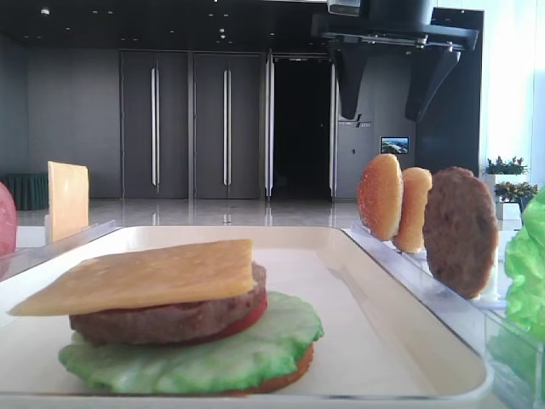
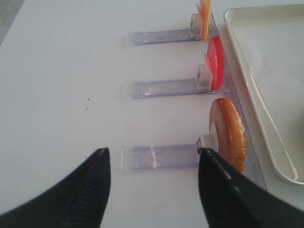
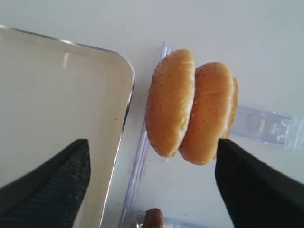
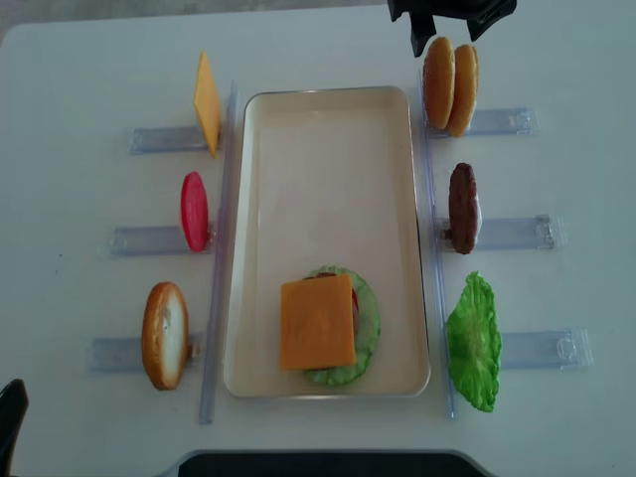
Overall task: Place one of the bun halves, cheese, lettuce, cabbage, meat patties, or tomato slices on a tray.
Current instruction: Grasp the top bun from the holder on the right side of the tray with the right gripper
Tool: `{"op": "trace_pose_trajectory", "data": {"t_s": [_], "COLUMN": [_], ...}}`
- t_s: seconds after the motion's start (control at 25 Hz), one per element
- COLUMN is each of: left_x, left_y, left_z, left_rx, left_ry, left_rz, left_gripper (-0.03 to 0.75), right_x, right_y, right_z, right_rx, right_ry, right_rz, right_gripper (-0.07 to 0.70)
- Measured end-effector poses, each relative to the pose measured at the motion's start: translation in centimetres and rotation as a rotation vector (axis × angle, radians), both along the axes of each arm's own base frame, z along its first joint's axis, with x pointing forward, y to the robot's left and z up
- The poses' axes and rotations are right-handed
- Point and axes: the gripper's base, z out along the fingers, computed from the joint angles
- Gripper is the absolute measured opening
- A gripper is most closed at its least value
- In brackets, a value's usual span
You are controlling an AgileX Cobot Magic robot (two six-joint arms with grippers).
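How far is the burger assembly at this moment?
Done: a stack on the tray, topped with cheese. In hand: the open right gripper hovers over two upright bun halves, not gripping. Left: placing a bun on the stack.

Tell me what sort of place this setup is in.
Probably a lab or demo table in a large hall: a white table with clear racks, a cream tray and fake-looking burger parts, tall doors behind.
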Motion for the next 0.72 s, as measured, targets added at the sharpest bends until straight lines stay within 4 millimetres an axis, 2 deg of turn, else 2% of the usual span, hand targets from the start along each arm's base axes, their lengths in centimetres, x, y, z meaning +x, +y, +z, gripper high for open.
{"op": "trace_pose_trajectory", "data": {"t_s": [0.4,0.72], "left_x": [0.0,0.0], "left_y": [0.0,0.0], "left_z": [0.0,0.0], "left_rx": [-0.007,-0.008], "left_ry": [0.0,-0.001], "left_rz": [0.004,0.005], "left_gripper": [0.45,0.45], "right_x": [1.5,2.3], "right_y": [-0.5,-0.3], "right_z": [-2.3,-2.0], "right_rx": [-0.019,-0.008], "right_ry": [0.04,0.013], "right_rz": [-0.018,-0.018], "right_gripper": [0.517,0.511]}}
